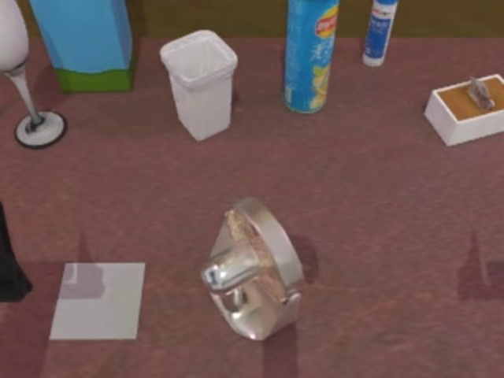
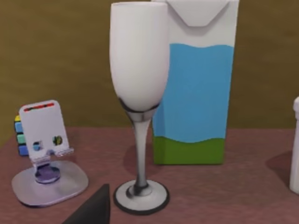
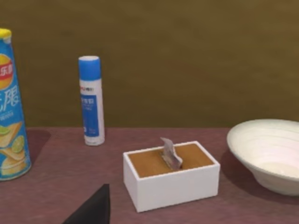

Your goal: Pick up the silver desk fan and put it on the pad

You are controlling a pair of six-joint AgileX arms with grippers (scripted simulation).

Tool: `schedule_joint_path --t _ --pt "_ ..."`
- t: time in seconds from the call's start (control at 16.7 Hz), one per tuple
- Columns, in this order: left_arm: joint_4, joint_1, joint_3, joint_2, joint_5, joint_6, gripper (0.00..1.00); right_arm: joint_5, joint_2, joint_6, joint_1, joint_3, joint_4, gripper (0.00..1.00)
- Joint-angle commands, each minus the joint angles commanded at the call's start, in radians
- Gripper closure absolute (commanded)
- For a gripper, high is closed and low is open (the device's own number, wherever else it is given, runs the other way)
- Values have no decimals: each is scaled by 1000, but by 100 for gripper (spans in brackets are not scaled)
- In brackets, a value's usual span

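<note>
The silver desk fan (image 1: 253,268) stands on the table's middle near the front, its chrome ring turned edge-up, its tan face and motor hub toward the left. The pad (image 1: 99,301), a pale flat square, lies at the front left, well apart from the fan. A black part of my left arm (image 1: 9,272) shows at the left edge, beside the pad. In the left wrist view only one dark finger (image 2: 96,210) shows, with bare table beside it. The right wrist view likewise shows one dark finger (image 3: 96,210). Neither holds anything. The right arm is outside the top view.
Along the back stand a white wine glass (image 1: 24,87), a blue-green carton (image 1: 90,43), a white cup (image 1: 199,83), a blue crisp can (image 1: 311,55) and a glue stick (image 1: 380,31). A white tray with brown inside (image 1: 468,109) sits at right; a bowl (image 3: 268,154) beside it.
</note>
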Motion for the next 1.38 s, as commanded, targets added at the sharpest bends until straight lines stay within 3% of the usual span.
schedule_joint_path --t 0.24,0.48,1.38 --pt "-29 -15 29 30 0 -24 0 0 0 0 0 0 0 0" --pt "-186 -98 207 217 0 -161 0 0 0 0 0 0 0 0" --pt "-1177 -627 1534 1659 2 -1081 0 0 0 0 0 0 0 0"
